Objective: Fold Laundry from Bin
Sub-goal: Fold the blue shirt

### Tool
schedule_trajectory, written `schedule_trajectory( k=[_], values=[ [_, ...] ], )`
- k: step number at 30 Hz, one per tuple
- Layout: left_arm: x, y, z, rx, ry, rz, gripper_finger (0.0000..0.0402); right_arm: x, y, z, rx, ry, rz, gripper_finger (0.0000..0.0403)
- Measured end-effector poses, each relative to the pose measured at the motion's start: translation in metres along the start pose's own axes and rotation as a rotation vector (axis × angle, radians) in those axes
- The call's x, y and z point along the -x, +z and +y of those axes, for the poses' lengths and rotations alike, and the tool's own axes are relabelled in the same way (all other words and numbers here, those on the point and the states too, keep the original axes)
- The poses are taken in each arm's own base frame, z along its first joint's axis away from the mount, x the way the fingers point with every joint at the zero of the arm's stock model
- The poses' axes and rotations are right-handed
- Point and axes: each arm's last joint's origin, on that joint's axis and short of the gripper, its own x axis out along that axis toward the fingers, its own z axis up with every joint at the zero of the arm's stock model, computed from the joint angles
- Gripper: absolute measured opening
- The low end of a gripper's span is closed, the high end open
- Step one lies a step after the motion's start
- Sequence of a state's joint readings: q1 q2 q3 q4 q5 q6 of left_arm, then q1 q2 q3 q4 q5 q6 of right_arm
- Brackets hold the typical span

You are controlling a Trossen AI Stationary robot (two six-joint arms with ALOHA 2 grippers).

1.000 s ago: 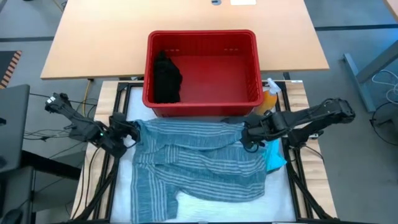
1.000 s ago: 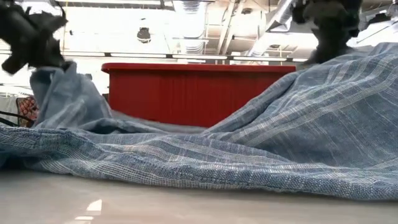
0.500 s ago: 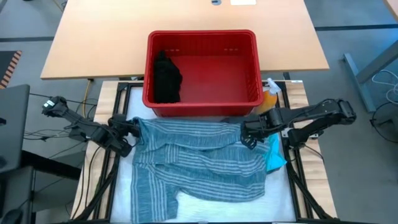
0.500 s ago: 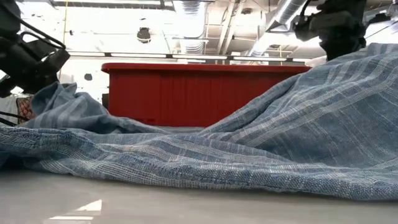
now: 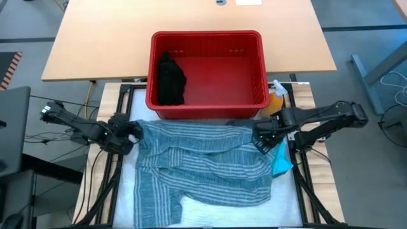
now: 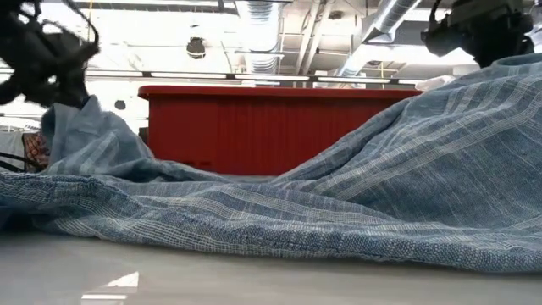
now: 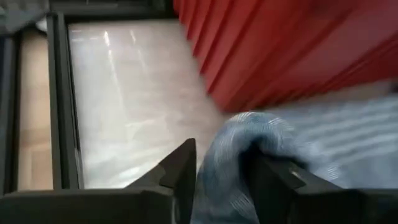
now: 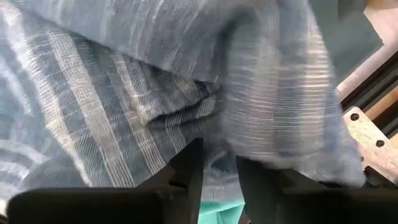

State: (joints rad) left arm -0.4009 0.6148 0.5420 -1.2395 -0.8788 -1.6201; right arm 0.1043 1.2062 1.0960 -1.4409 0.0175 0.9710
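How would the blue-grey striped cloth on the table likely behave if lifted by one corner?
The striped cloth would probably hang limp, since it lies in soft wrinkles and humps. It likely weighs little, looking thin in the low view. It may drag across the table rather than lift clear.
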Motion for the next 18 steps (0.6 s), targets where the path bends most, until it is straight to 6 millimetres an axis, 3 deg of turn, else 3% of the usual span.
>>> schedule_trajectory(
  k=[7, 13, 18],
  values=[
    [0.040, 0.055, -0.009, 0.061, -0.052, -0.176, 0.0135, 0.014, -0.005, -0.020, -0.105, 0.046, -0.047, 0.0141],
    [0.080, 0.105, -0.024, 0.013, -0.197, -0.287, 0.0135, 0.041, -0.012, -0.031, -0.124, 0.162, -0.130, 0.0135],
    [0.103, 0.124, -0.051, -0.150, -0.548, -0.196, 0.0135, 0.073, -0.012, -0.020, -0.026, 0.382, -0.274, 0.0132]
  ],
)
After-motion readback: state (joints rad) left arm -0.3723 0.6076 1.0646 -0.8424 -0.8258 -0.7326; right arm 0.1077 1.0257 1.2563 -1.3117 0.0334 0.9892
